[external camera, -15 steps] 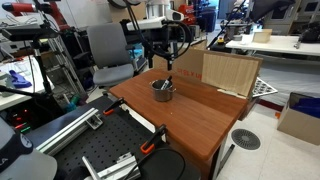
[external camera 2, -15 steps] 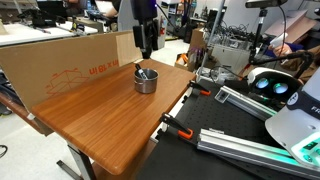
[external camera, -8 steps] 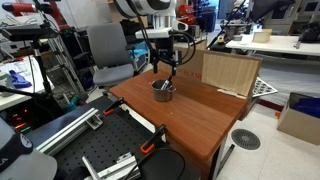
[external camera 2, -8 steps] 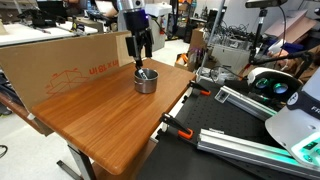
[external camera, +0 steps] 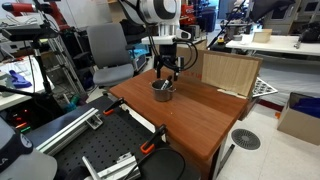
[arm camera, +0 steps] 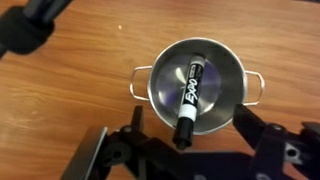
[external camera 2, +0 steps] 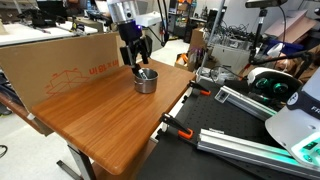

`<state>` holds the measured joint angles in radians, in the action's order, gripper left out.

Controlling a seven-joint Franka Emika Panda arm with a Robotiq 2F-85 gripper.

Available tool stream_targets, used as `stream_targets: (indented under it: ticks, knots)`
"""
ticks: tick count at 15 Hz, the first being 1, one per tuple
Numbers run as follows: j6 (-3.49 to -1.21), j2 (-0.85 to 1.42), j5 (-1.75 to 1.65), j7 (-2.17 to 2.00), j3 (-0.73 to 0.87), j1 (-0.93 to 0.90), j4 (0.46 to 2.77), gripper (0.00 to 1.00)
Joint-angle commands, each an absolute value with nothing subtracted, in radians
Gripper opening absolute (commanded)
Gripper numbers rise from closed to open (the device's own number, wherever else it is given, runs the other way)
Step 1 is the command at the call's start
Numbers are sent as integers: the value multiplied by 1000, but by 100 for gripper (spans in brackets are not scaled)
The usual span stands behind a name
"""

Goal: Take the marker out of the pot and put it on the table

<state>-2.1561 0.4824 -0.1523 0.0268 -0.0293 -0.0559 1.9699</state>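
Fingers [arm camera: 262, 142] spread wide and empty hover just above the pot [arm camera: 222, 70], one on either side. Marker [arm camera: 189, 95] lies slanted inside the pot, dark end on the rim. Pot stands on the tabletop [arm camera: 70, 100].

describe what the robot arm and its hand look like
The arm is white, with smooth rounded segments, turning dark near the wrist. The hand is black and blocky, with two angular, jointed metal fingers seen in the wrist view. No markings can be made out clearly at this size.
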Motion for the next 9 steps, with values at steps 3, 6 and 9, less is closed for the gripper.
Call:
stream_targets:
  ticks: [3, 6, 9]
  knots:
    - [-2097, 529, -187, 11, -14, -70, 1894, 49]
    - [-2079, 537, -185, 14, -13, -67, 1878, 27]
    - [-2055, 545, -185, 16, -12, -66, 1861, 3]
